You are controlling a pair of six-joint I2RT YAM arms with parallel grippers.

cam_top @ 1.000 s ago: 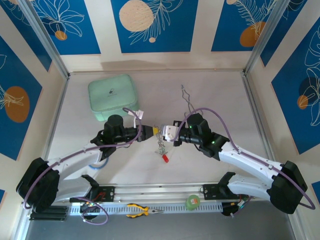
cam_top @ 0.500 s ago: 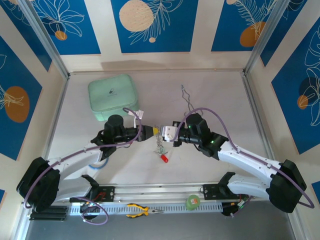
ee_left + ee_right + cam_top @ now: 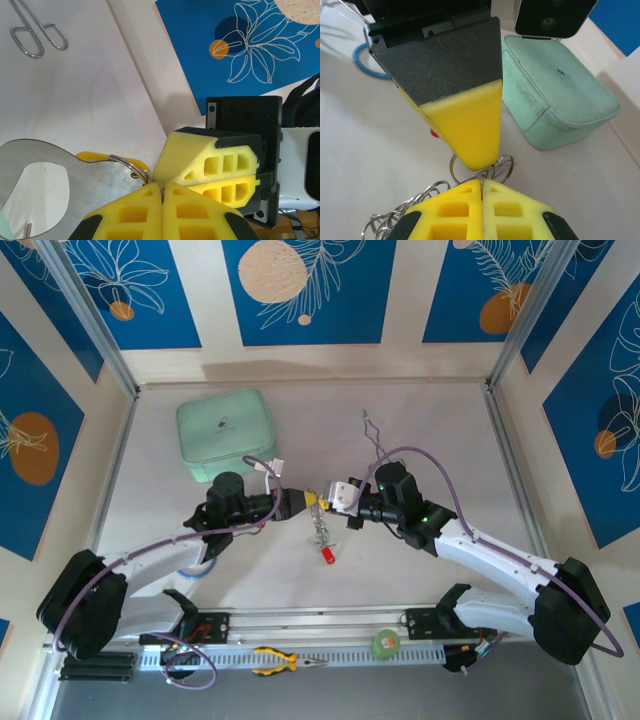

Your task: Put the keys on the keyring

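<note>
Currently your left gripper (image 3: 309,500) and right gripper (image 3: 327,504) meet tip to tip above the middle of the table, both with fingers pressed fully together. In your left wrist view, the left fingertips are clamped at the end of the keyring (image 3: 90,175), a flat grey metal plate with an oval opening that sticks out to the left of the fingers. A thin wire split ring (image 3: 486,175) is threaded at that end. In the right wrist view your right fingertips pinch that wire ring, with the left gripper's yellow tip touching it from the opposite side. The keys (image 3: 320,532) hang in a small bunch straight below the two meeting grippers, a red tag (image 3: 327,556) lowest of all. A mint green case (image 3: 225,433) lies beyond the left gripper, well apart from it. Thin silver tongs (image 3: 374,430) lie beyond the right gripper.
</note>
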